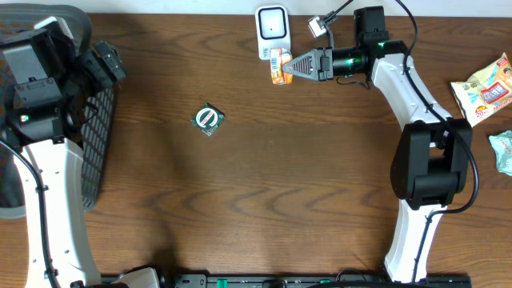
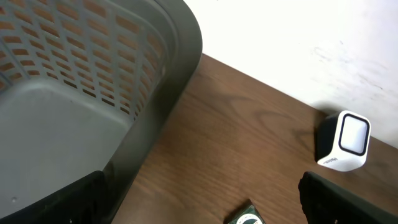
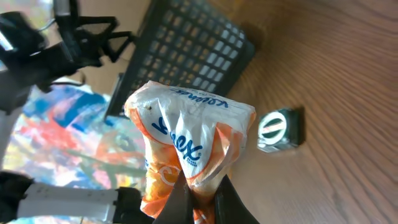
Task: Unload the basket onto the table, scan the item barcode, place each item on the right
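Observation:
The item is an orange and white packet (image 1: 278, 66) with blue lettering, hanging just in front of the white barcode scanner (image 1: 272, 30) at the table's far edge. My right gripper (image 1: 294, 66) is shut on it. In the right wrist view the crumpled packet (image 3: 186, 134) is pinched at its lower end between the two dark fingers (image 3: 180, 200). My left gripper (image 1: 110, 64) hovers over the basket at the left. It is open and holds nothing, with its fingers (image 2: 348, 199) spread wide in the left wrist view, where the scanner (image 2: 346, 140) stands at the right.
A dark perforated basket (image 1: 94, 136) stands at the left edge, seen close up as the basket (image 2: 93, 93) in the left wrist view. A small green packet (image 1: 209, 119) lies left of centre. Two snack bags (image 1: 484, 88) lie at the right edge.

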Tool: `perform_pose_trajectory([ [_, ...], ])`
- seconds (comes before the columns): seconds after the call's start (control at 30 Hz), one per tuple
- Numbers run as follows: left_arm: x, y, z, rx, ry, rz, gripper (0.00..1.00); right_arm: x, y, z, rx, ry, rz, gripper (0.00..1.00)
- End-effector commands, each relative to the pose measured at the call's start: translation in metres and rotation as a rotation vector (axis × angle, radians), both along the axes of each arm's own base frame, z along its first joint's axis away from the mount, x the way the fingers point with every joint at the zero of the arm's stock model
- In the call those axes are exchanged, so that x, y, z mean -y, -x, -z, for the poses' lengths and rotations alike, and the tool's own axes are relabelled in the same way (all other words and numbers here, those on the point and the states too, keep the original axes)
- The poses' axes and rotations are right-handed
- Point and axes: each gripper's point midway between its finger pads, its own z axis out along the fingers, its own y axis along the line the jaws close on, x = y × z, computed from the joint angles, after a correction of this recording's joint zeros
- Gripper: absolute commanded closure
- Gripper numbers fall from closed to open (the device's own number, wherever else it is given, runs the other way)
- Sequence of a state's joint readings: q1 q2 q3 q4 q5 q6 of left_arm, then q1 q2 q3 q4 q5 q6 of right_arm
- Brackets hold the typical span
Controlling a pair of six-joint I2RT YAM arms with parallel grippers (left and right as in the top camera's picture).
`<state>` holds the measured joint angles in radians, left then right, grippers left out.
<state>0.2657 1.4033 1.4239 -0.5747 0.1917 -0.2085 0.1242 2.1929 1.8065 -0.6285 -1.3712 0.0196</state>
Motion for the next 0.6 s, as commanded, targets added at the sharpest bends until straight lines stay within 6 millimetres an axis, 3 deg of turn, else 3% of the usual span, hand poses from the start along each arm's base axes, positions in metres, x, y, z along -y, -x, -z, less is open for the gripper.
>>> perform_pose_trajectory([
  [0.0, -0.016, 0.002, 0.008, -0.037, -0.024, -0.061, 0.02, 0.004, -0.015, 0.018, -0.049, 0.192, 0.133, 0.98],
  [0.1, -0.016, 0.002, 0.008, -0.037, -0.024, -0.061, 0.02, 0.037, -0.030, 0.085, -0.128, 0.627, 0.371, 0.98],
  [0.2, -0.016, 0.002, 0.008, -0.037, -0.024, -0.061, 0.02, 0.065, -0.024, 0.115, -0.125, 0.924, 0.465, 0.99],
  [0.43, -0.016, 0.002, 0.008, -0.037, -0.024, -0.061, 0.02, 0.104, -0.015, 0.126, 0.013, 1.374, 0.552, 0.99],
  [0.57, -0.016, 0.002, 0.008, -0.037, -0.024, -0.061, 0.02, 0.107, -0.014, 0.120, 0.099, 1.516, 0.585, 0.99],
])
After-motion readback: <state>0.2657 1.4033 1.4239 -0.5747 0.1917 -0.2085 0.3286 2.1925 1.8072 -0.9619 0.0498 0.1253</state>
